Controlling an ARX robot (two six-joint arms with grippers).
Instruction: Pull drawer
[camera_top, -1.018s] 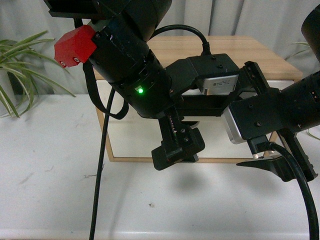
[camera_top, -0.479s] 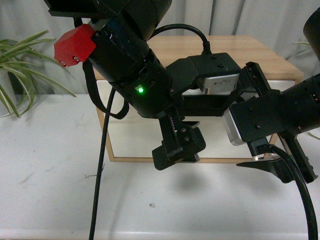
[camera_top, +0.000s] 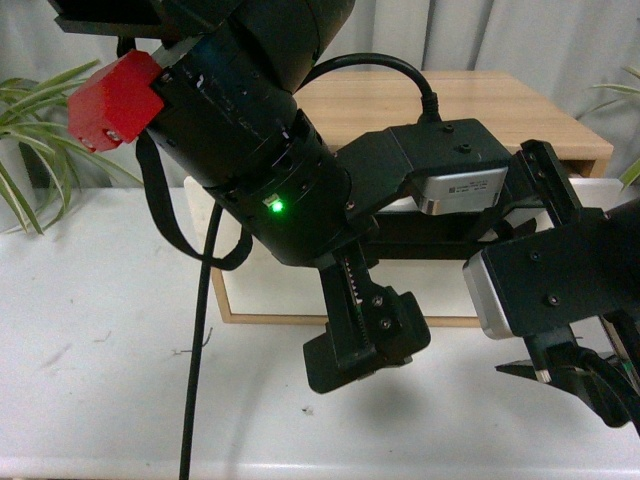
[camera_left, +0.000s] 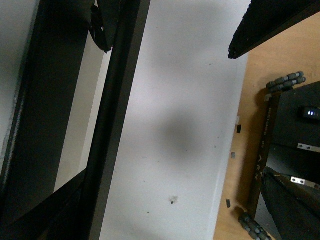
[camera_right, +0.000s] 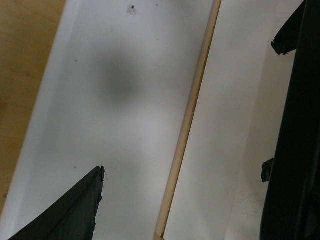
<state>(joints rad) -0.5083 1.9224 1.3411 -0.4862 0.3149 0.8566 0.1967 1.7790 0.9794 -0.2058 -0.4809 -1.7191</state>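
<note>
A wooden cabinet (camera_top: 500, 110) stands on the white table (camera_top: 90, 330). My two arms cover most of its white drawer front (camera_top: 265, 285). In the front view the handle shows between my arms. The right wrist view shows the drawer front (camera_right: 225, 130) above a wooden bottom edge (camera_right: 187, 125), with a long black bar (camera_right: 292, 145), apparently the handle, beside it. A similar black bar (camera_left: 115, 100) crosses the left wrist view. My left gripper (camera_top: 365, 345) (camera_left: 157, 112) hangs open over the table before the cabinet. My right gripper (camera_top: 570, 380) (camera_right: 186, 107) is open too, lower and to the right. Both have the handle between their fingers.
Potted plant leaves (camera_top: 30, 150) reach in at the far left, and another leaf (camera_top: 630, 170) at the right. A black cable (camera_top: 195, 380) hangs down across the table. The table's front edge (camera_top: 100, 465) is close. Wooden floor and robot base (camera_left: 295, 150) lie beyond it.
Both arms have swung nearer the camera and lower, so the grippers now hang further out from the cabinet's front. The cabinet looks unmoved, but its white front has come out toward the camera.
</note>
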